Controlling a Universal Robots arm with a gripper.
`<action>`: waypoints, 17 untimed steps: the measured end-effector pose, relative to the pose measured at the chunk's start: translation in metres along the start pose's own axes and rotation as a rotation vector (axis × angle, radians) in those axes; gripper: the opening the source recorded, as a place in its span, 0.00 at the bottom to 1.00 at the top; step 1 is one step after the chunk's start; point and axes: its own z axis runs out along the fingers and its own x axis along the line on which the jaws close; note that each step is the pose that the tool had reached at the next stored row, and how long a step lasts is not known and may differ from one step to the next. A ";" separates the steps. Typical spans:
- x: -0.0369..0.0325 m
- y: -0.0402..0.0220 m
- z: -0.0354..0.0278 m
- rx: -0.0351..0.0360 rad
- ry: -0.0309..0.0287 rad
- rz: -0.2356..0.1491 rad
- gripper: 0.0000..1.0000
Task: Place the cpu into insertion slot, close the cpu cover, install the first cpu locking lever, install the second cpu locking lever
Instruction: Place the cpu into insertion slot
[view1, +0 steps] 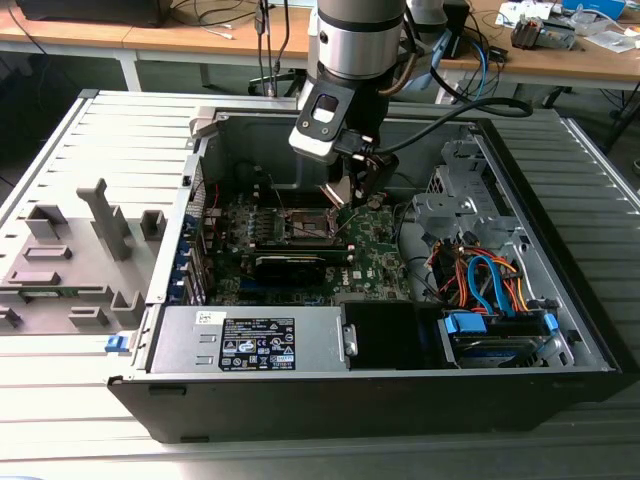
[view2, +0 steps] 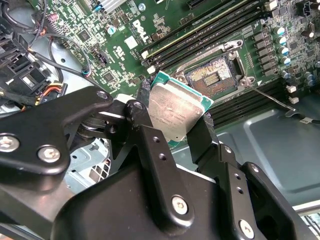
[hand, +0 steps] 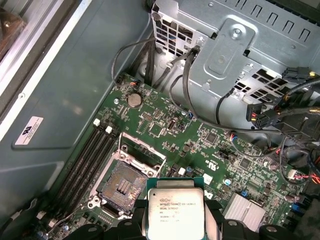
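The cpu (view2: 175, 112) hangs beside the insertion slot (view2: 216, 76).

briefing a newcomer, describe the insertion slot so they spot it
Inside the open computer case, find the green motherboard. The insertion slot is the square socket beside the memory slots, near the gripped cpu. Only it has a dark brownish centre in a grey rim.

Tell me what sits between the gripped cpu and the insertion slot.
In the second wrist view the cpu, clamped in the jaws, hangs near the open insertion slot; only that slot's metal rim lies between them.
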 end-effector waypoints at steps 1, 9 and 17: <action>0.0000 0.0000 0.0000 0.0000 -0.0001 0.001 0.55; 0.0000 0.0000 0.0000 -0.0001 -0.0008 0.009 0.55; 0.0000 0.0000 0.0000 -0.0003 -0.0017 0.021 0.55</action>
